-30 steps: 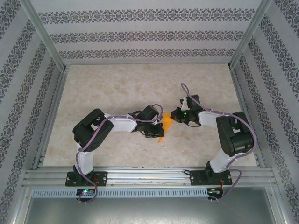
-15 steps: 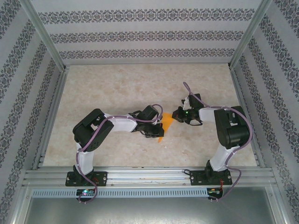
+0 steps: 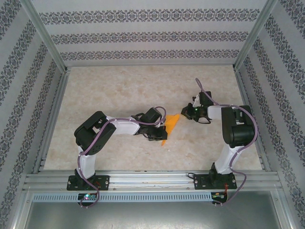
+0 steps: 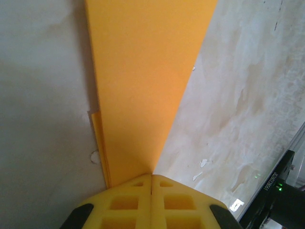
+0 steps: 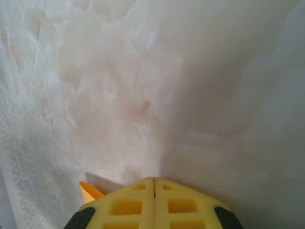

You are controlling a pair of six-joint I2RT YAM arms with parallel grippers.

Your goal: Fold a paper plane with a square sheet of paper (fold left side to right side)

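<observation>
One orange paper sheet [image 4: 143,86], folded to a narrow wedge, pinched by clenched left gripper [image 4: 151,175], right gripper [image 5: 154,179] clenched beside its corner, pale marbled table [image 3: 119,90], patterned walls [image 3: 143,36]

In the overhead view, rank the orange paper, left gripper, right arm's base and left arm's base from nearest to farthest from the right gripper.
1. orange paper, just left of the right gripper.
2. left gripper, beyond the paper, farther left.
3. right arm's base, near edge, right side.
4. left arm's base, near edge, far left.
</observation>
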